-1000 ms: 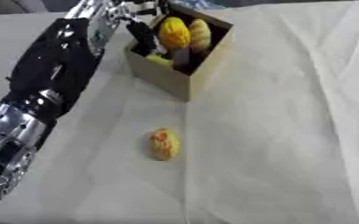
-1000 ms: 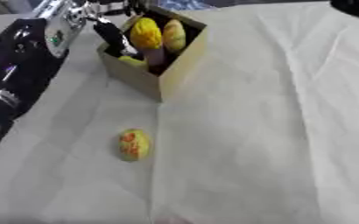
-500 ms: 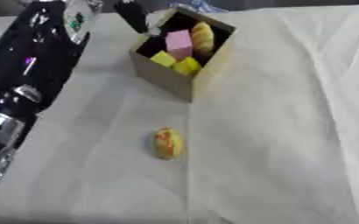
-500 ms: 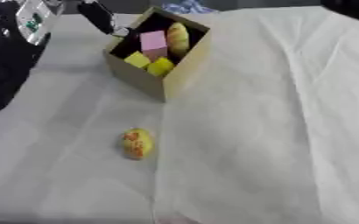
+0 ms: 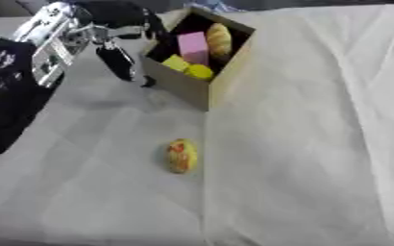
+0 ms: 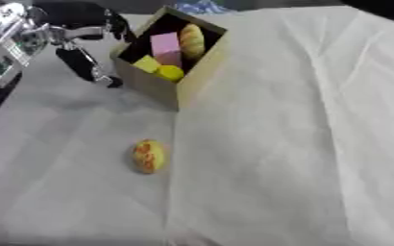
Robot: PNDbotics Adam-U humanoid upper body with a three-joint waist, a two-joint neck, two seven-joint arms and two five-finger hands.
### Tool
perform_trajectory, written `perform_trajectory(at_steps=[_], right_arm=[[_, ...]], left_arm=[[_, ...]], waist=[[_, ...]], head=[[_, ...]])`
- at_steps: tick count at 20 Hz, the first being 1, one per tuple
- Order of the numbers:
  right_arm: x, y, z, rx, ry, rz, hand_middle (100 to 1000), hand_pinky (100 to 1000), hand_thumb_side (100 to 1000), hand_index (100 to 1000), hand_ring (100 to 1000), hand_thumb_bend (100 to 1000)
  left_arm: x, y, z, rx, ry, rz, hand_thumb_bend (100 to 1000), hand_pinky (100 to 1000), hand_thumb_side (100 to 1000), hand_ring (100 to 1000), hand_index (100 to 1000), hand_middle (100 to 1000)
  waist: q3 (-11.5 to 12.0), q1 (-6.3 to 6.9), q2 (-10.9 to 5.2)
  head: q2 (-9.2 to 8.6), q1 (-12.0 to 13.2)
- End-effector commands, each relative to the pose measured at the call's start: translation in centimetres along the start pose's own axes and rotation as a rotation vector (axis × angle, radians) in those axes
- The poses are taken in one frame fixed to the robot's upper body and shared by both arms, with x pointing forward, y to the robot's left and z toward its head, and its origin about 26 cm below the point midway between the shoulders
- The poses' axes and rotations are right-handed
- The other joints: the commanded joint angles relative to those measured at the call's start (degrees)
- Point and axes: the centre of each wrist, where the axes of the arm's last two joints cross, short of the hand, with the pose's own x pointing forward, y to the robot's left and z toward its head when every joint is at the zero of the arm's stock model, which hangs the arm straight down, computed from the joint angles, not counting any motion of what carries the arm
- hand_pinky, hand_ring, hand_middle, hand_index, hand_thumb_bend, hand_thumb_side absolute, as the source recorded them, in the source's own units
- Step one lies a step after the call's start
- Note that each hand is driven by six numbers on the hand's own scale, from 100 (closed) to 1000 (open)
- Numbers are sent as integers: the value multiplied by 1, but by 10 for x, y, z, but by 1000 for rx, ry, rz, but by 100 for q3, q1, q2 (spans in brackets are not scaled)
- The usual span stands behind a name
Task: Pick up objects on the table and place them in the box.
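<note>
Yellow-red fruit (image 5: 182,155) near filled box (image 5: 221,72)

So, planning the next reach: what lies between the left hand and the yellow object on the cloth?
Nothing: in the left eye view, only bare white cloth separates the left hand from the yellow object.

Cardboard box (image 5: 202,85), open at the top, standing on a white tablecloth (image 5: 310,144). Inside the box: a pink block (image 5: 193,46), a bread roll (image 5: 220,40), a yellow block (image 5: 174,62) and a round yellow piece (image 5: 200,71). The left hand (image 5: 116,53) hangs just left of the box, fingers pointing towards the box, holding nothing. A yellow-and-red oval object (image 5: 181,155) lies on the cloth well in front of the box.
</note>
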Motion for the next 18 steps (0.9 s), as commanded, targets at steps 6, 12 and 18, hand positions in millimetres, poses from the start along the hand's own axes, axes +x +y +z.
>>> perform_trajectory(at_steps=[6, 12, 18], right_arm=[[5, -7, -1, -30, -17, 17, 662, 901, 528, 746, 761, 100], [5, -6, -2, -32, -17, 9, 661, 901, 529, 744, 760, 100], [5, -6, -2, -33, -17, 3, 660, 902, 529, 742, 759, 100]], left_arm=[[32, 8, 16, -45, -61, 31, 522, 766, 399, 701, 826, 683], [64, 11, 12, -116, -137, 95, 521, 764, 389, 703, 820, 695], [78, 13, 18, -204, -164, 157, 515, 761, 379, 702, 815, 691]], waist=[[27, -54, -121], [30, -57, -91], [69, -48, -72]], head=[[39, 7], [57, 13], [72, -11]])
